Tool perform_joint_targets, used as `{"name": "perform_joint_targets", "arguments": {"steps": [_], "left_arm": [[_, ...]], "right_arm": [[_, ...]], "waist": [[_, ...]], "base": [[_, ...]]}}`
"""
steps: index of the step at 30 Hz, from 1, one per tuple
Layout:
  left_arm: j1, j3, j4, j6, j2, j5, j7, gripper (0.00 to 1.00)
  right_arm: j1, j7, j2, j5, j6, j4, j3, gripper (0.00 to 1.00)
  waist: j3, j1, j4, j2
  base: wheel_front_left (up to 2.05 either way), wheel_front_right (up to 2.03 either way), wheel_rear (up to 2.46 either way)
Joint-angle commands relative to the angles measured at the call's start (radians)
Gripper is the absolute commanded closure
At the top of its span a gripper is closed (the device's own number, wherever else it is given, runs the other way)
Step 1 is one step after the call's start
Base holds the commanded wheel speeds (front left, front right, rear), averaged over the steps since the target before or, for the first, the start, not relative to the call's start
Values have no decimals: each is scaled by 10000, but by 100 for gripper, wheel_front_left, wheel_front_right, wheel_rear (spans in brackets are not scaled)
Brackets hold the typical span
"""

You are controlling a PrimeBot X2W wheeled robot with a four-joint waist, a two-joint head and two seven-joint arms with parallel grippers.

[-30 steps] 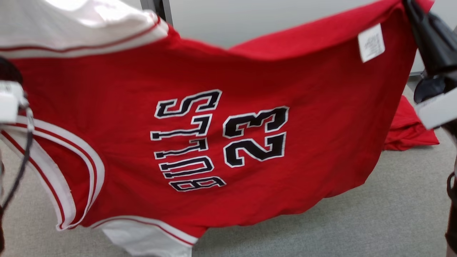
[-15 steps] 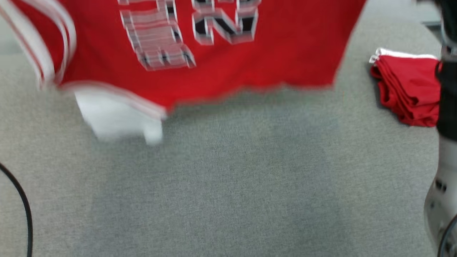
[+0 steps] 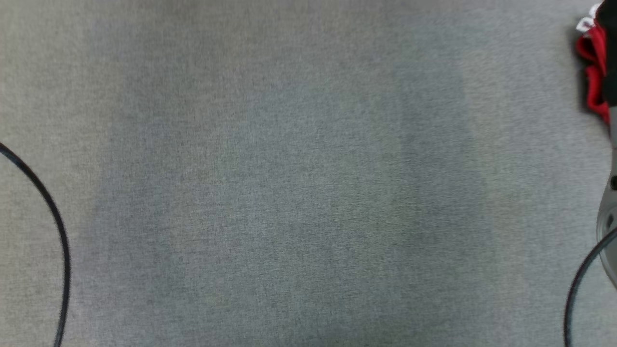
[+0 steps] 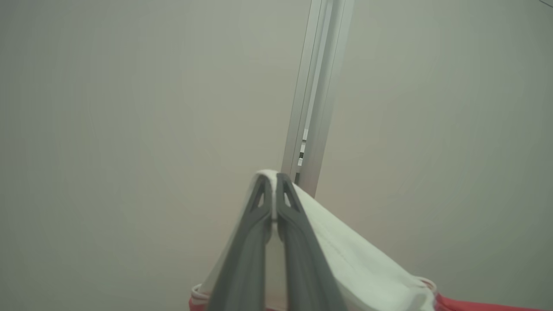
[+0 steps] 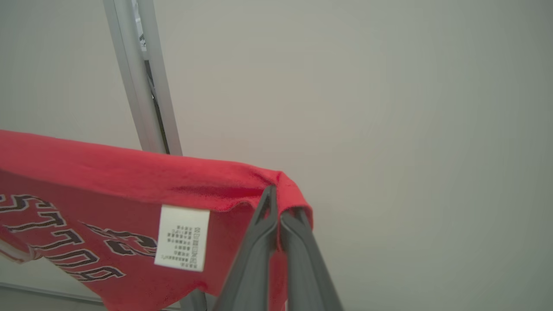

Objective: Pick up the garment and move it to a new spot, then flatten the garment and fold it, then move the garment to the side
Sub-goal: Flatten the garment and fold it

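Observation:
The garment [image 5: 108, 172] is a red jersey with black, white-edged lettering and a white label, hanging in the air in front of a pale wall. In the right wrist view my right gripper [image 5: 281, 194] is shut on its red corner, the cloth draped over the fingertips. In the left wrist view my left gripper [image 4: 272, 177] is shut on the white trimmed part of the garment [image 4: 345, 250], which slopes down to the right, with red showing at the bottom edge.
The head view looks down on a grey fabric surface [image 3: 289, 193]. A second red folded cloth [image 3: 590, 72] lies at its upper right edge, beside my pale right arm [image 3: 608, 212]. A black cable [image 3: 53, 212] curves at the left. A metal post [image 4: 315, 86] stands against the wall.
The head camera has tilted down: the hanging jersey slid up and out of the top of the picture, and the folded red cloth shifted to the upper right corner.

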Motion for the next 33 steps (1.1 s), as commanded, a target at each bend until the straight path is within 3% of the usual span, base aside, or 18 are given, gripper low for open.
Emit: {"name": "perform_joint_targets", "arguments": {"steps": [1,6,10,14,15,22,27,33], "left_arm": [[460,-30,161,-306,-75,-131,-252,100],[1707,-157,-251,-1298,103,-490,-635,100],[3417,34,-1634,-1514,496,-1007,-606,100],[5803,418,-3934,-1117,998,-1657,-325,100],[5803,418,-3934,-1117,998,-1657,-325,100],[10645,994,-7418,187,1138,-2381,-690,100],[13281,998,-7956,623,739,-2651,-1305,100],[15115,1030,-7771,616,104,-2980,-1975,100]], "right_arm": [[264,-315,-39,108,-2,380,239,100],[1052,-1039,-56,911,-2,883,1498,100],[2155,-1306,-502,2099,-2,356,2755,100],[3490,-1186,-1336,3473,-2,-846,3622,100],[3490,-1186,-1336,3473,-2,-846,3622,100],[6587,-616,-2347,5294,-2,-3149,3961,100],[8587,-676,-2250,5308,-2,-4115,3702,100],[10367,-1021,-1774,4860,-2,-4680,2936,100]], "waist": [[581,-1,220,0],[626,-1,225,0],[373,-1,221,0],[31,-1,275,0],[31,-1,275,0],[-737,-1,546,0],[-1309,-1,619,0],[-2163,-1,771,0]], "base": [[0,0,0],[0,0,0],[0,0,0],[0,0,0],[0,0,0],[0,0,0],[0,0,0],[0,0,0]]}}
